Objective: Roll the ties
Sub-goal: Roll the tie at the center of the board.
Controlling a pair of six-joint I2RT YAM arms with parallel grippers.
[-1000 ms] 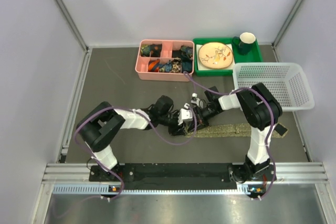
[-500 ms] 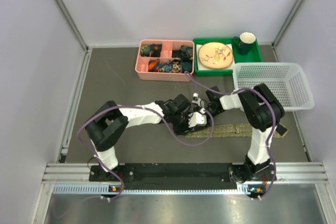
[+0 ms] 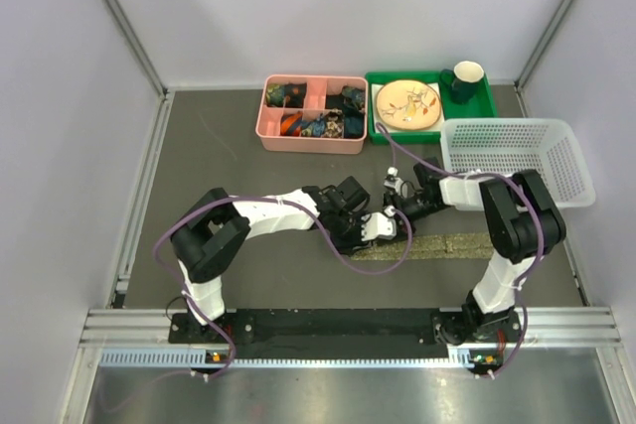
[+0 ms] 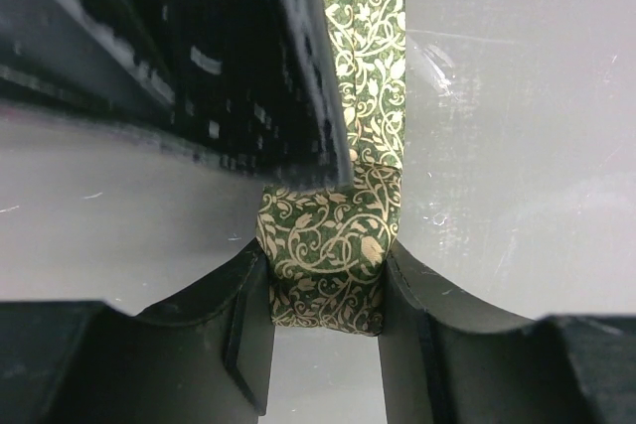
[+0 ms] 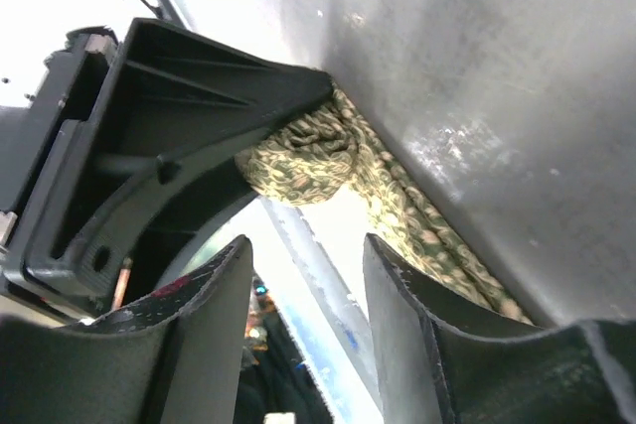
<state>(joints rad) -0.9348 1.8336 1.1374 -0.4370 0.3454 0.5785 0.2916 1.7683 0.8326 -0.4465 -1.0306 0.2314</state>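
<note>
At the middle of the table (image 3: pixel 238 161), the left gripper (image 4: pixel 326 285) pinches the rolled end of the tie (image 4: pixel 333 230) from both sides, probably so the coil cannot spring loose. The right gripper (image 5: pixel 304 260), just beside it, stands parted and empty. The unrolled length lies flat on the table, running off to the right.

- Left arm (image 3: pixel 266 216) and right arm (image 3: pixel 494 281): white links, black joints.
- Purple cables (image 3: pixel 161 242) loop loosely along each (one per arm).
- Fingers (image 4: pixel 199 337): black moulded plastic.
</note>
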